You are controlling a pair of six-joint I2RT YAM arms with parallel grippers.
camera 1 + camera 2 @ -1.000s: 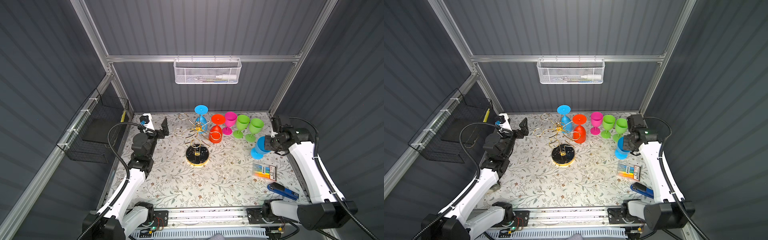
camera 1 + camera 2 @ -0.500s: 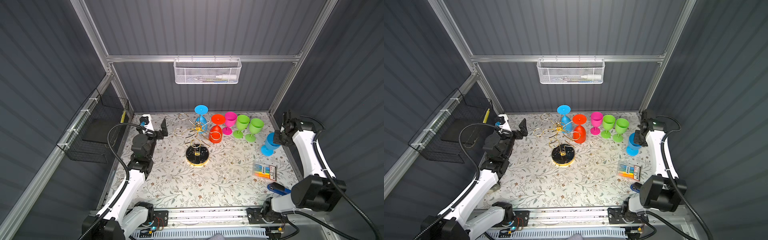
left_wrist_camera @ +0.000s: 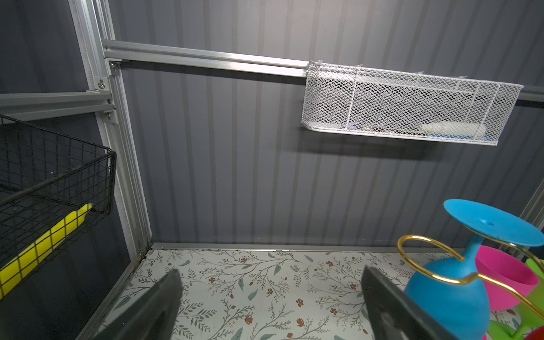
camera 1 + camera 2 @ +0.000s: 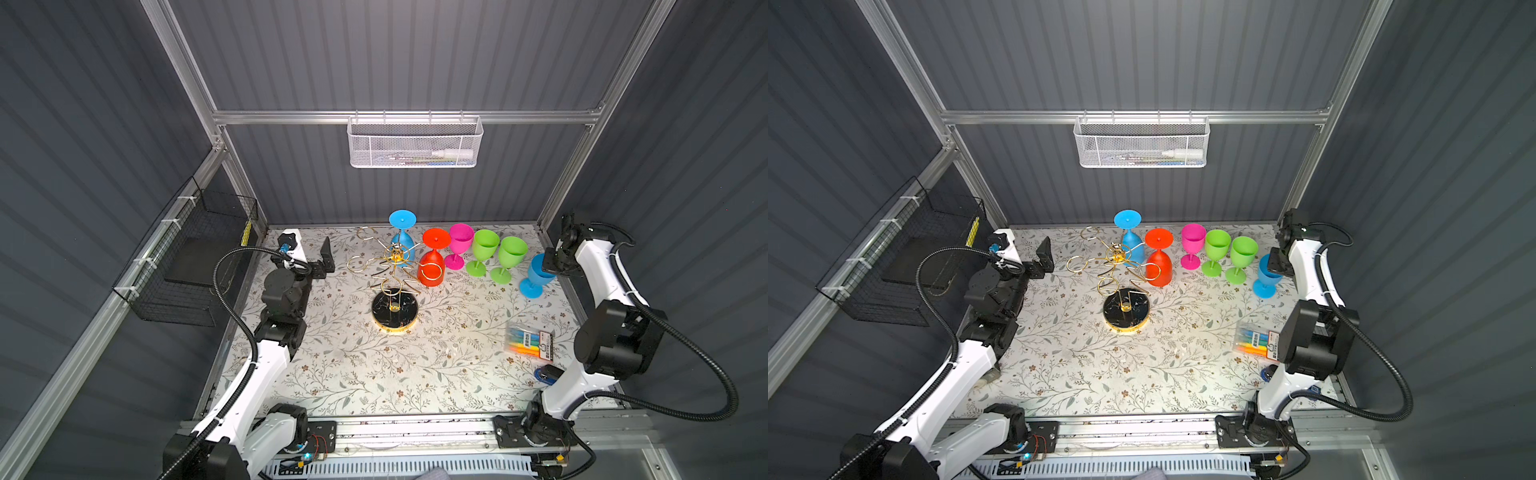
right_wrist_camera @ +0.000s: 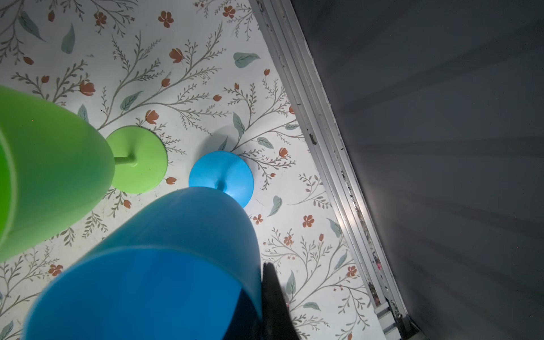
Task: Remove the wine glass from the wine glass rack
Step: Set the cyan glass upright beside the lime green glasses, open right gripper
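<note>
The gold wine glass rack stands mid-table on its round black base. Two wine glasses hang upside down from its arms: a blue one and a red one. A second blue wine glass stands upright at the far right, off the rack. My right gripper is shut on its rim, one finger inside the bowl and one outside. My left gripper is open and empty, left of the rack.
A pink glass and two green glasses stand in a row between the rack and the held glass. A marker pack lies front right. A white mesh basket hangs on the back wall, a black wire basket on the left wall.
The right arm has swung round toward the right wall, carrying the blue glass a little right and back. The left gripper has stayed in place, still open.
</note>
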